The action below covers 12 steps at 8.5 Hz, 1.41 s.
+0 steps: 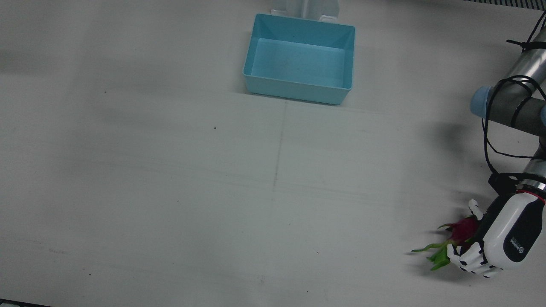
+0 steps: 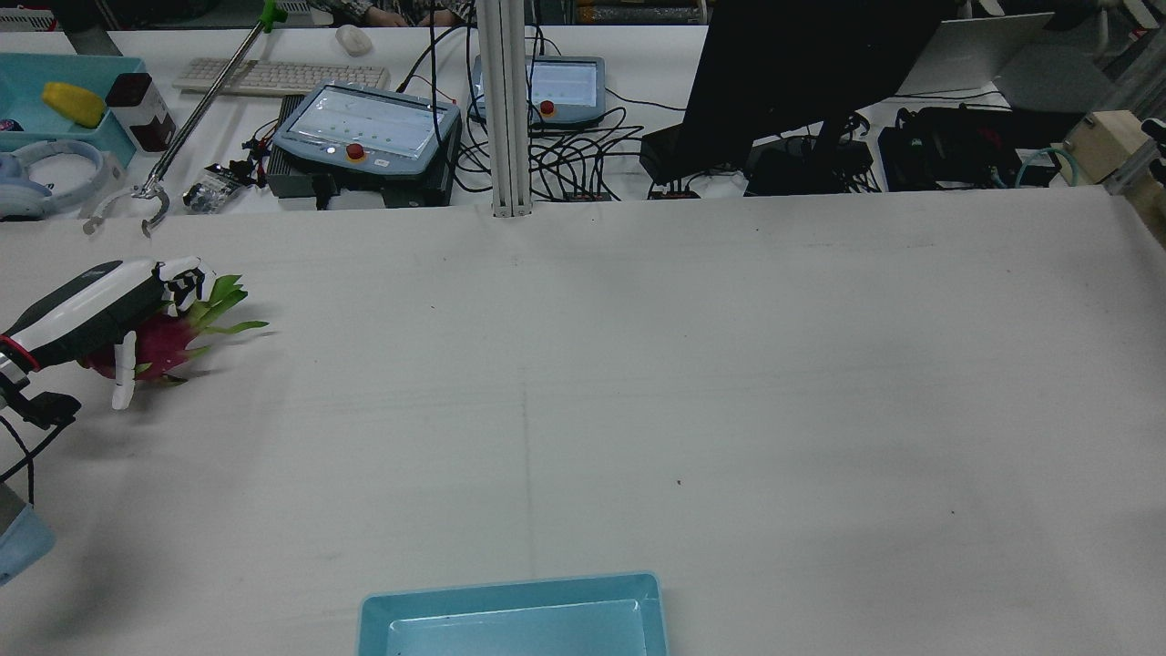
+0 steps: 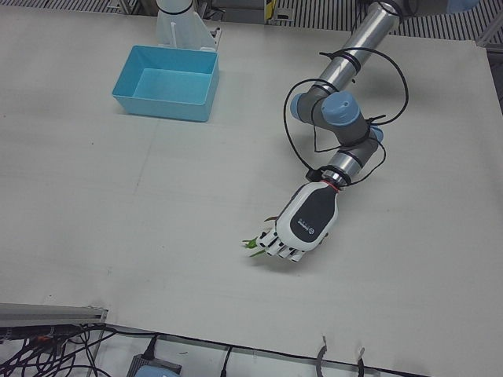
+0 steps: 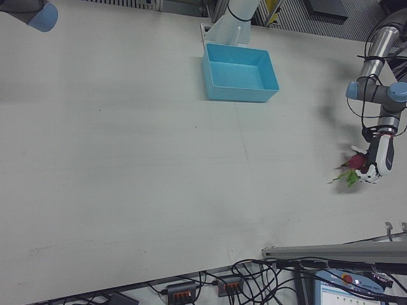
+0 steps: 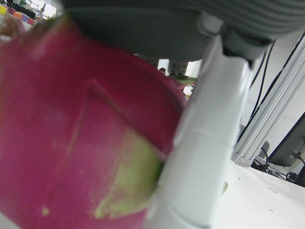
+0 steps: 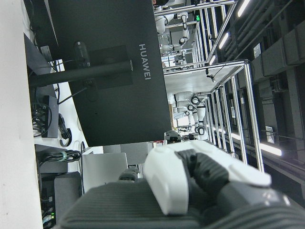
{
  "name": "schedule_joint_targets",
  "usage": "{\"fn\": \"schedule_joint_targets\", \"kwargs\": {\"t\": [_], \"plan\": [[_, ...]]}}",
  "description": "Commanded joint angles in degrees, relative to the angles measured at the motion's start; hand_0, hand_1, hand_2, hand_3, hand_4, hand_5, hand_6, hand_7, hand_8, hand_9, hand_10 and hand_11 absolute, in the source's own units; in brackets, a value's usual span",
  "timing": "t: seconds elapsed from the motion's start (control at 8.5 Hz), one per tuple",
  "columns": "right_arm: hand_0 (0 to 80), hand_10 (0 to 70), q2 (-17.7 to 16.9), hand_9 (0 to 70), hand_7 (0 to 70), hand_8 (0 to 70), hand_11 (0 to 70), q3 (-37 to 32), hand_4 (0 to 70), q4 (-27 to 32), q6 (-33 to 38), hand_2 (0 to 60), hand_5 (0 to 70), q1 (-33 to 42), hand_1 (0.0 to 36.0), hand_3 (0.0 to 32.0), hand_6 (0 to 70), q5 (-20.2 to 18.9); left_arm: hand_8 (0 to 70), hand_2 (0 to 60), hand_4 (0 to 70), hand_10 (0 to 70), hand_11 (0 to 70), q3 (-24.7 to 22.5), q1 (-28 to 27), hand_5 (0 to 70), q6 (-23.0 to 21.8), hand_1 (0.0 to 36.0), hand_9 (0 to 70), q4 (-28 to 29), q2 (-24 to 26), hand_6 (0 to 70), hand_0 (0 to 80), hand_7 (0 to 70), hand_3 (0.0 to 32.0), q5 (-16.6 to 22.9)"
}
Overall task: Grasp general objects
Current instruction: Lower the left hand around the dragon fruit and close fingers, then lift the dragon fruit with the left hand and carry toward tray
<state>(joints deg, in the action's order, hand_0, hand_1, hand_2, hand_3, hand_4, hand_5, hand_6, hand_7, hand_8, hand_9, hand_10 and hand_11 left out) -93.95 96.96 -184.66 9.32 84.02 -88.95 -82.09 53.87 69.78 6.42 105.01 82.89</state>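
A black monitor (image 6: 102, 71) lettered "HUAWEI" is filling the right hand view, where the right hand (image 6: 190, 191) is showing only its palm and one part-bent finger, so whether it is spread or closed cannot be told. On the table on the robot's left side, the left hand (image 1: 505, 236) is lying over a magenta dragon fruit (image 1: 463, 230), its fingers (image 1: 469, 260) wrapping the fruit. The green leaf tips are sticking out past them, well apart from the blue bin (image 1: 300, 59).
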Motion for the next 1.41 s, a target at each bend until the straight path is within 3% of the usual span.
{"fn": "schedule_joint_targets", "kwargs": {"t": [0.0,0.12,0.35,0.59,0.82,1.06,1.29], "plan": [[0.0,0.0,0.0,0.0,0.0,0.0,0.0,0.1,0.0,0.0,0.0,0.0,0.0,0.0,0.0,0.0,0.0,0.0,66.9,60.0,0.7,70.0,70.0,-0.3,0.1,70.0,-0.3,36.0,70.0,1.0,-0.1,51.6,80.0,70.0,4.6,0.0],[0.0,0.0,0.0,0.0,0.0,0.0,0.0,0.1,0.0,0.0,0.0,0.0,0.0,0.0,0.0,0.0,0.0,0.0,70.0,60.0,2.8,70.0,70.0,-0.4,0.2,70.0,-0.5,36.0,70.0,1.1,-0.1,55.7,80.0,70.0,0.8,0.0],[0.0,0.0,0.0,0.0,0.0,0.0,0.0,0.1,0.0,0.0,0.0,0.0,0.0,0.1,0.0,0.0,0.0,0.0,69.1,60.0,2.6,70.0,70.0,-3.1,0.4,70.0,-1.1,36.0,70.0,1.1,-0.6,54.4,80.0,70.0,2.4,0.5],[0.0,0.0,0.0,0.0,0.0,0.0,0.0,0.2,0.0,0.0,0.0,0.0,0.0,0.1,0.0,0.0,0.0,0.0,68.9,60.0,2.7,70.0,70.0,-5.8,0.4,70.0,-8.0,36.0,70.0,1.8,-0.9,53.9,80.0,70.0,2.6,0.9],[0.0,0.0,0.0,0.0,0.0,0.0,0.0,0.3,0.0,0.0,0.0,0.0,0.0,0.1,0.0,0.0,0.0,-0.1,69.0,60.0,3.1,70.0,70.0,-7.7,0.0,70.0,-12.8,36.0,70.0,1.9,0.1,53.9,80.0,70.0,2.8,6.9],[0.0,0.0,0.0,0.0,0.0,0.0,0.0,0.3,0.0,0.0,0.0,0.0,0.0,0.1,0.0,0.0,0.0,0.0,68.3,60.0,6.5,70.0,70.0,-7.9,-0.1,70.0,-20.3,36.0,70.0,6.2,0.9,55.4,80.0,70.0,0.0,9.7],[0.0,0.0,0.0,0.0,0.0,0.0,0.0,0.3,0.0,-0.1,0.0,0.0,0.0,0.1,0.0,0.0,0.0,0.0,70.0,60.0,10.1,70.0,70.0,-10.9,-0.1,70.0,-24.7,36.0,70.0,6.8,3.4,60.3,80.0,70.0,0.0,13.9]]}}
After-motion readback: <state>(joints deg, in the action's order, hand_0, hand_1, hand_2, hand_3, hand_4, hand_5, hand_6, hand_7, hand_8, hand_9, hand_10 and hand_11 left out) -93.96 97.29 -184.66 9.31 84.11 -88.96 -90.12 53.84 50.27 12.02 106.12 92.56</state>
